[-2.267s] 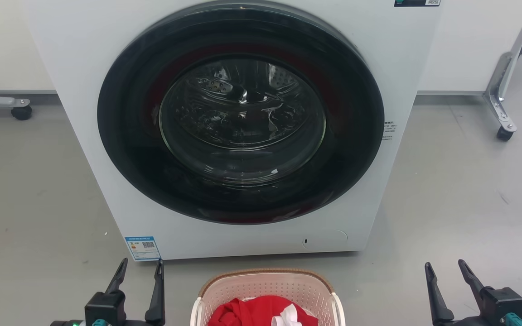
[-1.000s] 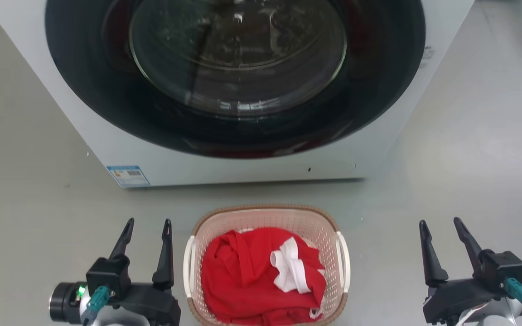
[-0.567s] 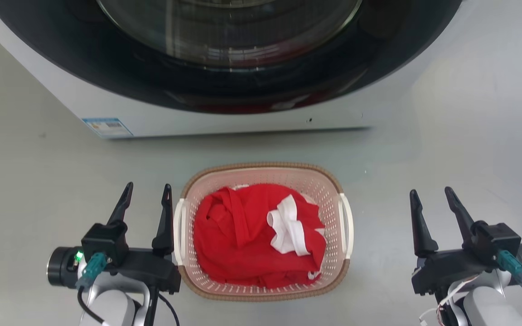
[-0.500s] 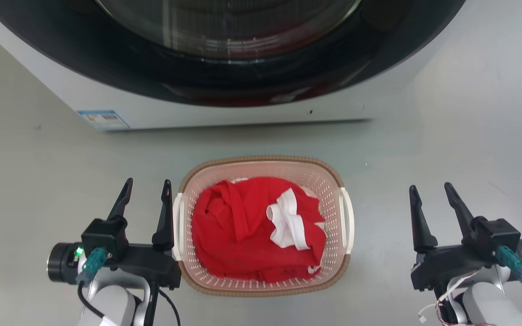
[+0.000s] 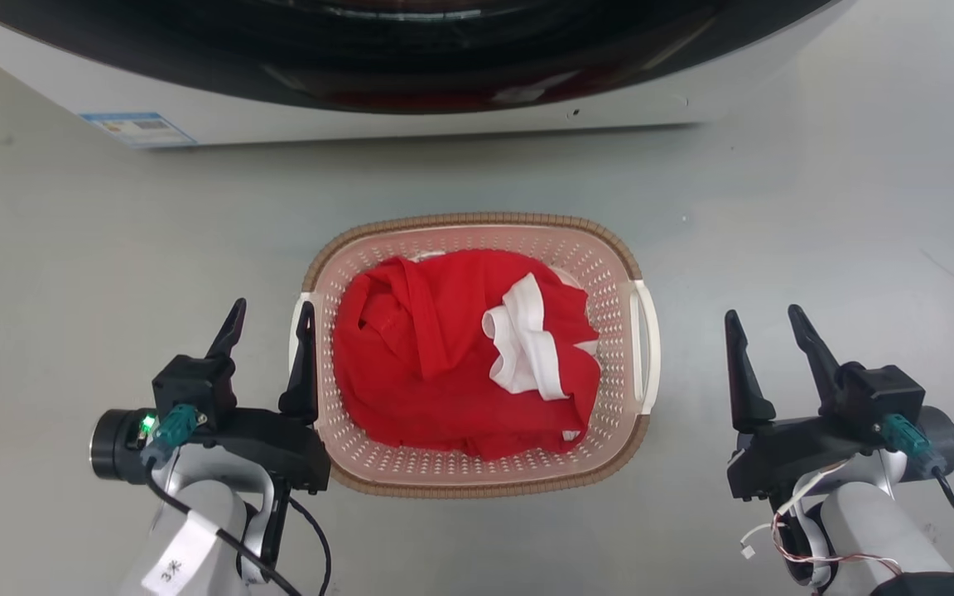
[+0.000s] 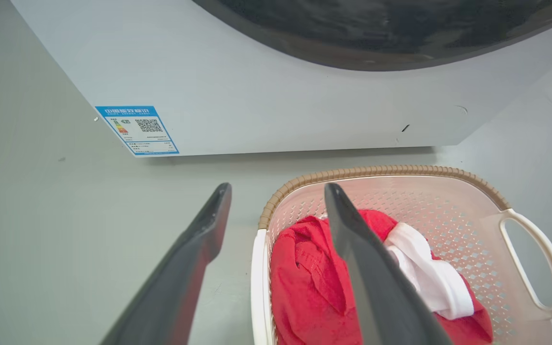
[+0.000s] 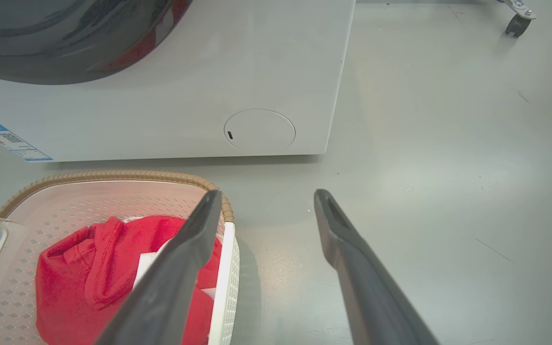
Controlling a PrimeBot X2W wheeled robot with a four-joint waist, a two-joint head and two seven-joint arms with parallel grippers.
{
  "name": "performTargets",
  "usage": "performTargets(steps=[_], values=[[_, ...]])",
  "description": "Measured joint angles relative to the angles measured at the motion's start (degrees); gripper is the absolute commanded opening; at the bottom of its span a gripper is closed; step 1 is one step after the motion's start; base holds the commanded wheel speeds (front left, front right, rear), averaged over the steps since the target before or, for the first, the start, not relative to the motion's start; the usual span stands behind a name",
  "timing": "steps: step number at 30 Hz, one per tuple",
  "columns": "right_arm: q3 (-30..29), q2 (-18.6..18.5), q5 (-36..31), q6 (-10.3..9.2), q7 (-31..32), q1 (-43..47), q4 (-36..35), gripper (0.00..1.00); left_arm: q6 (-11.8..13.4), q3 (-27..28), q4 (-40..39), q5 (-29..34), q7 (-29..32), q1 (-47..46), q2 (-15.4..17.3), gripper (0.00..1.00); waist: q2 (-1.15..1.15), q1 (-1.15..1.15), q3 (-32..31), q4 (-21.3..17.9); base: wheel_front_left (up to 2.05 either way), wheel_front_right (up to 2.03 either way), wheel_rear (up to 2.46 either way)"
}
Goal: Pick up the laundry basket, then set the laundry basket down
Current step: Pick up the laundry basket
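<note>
- Your laundry basket (image 5: 477, 220) sits on the grey floor (image 5: 816, 165) in front of the washer (image 5: 361, 124), a red garment (image 5: 427, 348) inside.
- Your left gripper (image 5: 272, 308) has its fingers spread, the inner one just beside the basket's left handle (image 6: 258, 287).
- Your right gripper (image 5: 763, 314) is spread too, holding nothing, apart from the right handle (image 5: 651, 348).

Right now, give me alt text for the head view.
A laundry basket of red and white clothes sits on a grey floor before a white washer. The left gripper, open, is beside its left handle; the right gripper, open, stands apart.
</note>
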Motion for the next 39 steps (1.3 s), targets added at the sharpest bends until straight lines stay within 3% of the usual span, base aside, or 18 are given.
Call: performTargets(steps=[14,39], values=[[2.55,3.1,-0.26,1.45,-0.15,-6.33,8.89,1.0,-2.85,-0.43,10.1,-0.75,2.7,-6.33,-0.62,1.0,0.0,0.0,6.17,-0.39,0.0,0.0,0.0],[6.88,5.53,0.76,3.83,1.52,-17.0,24.6,1.0,-7.8,0.13,25.07,-3.7,8.68,-17.07,-0.82,1.0,0.01,-0.01,11.12,-0.99,0.0,0.0,0.0]])
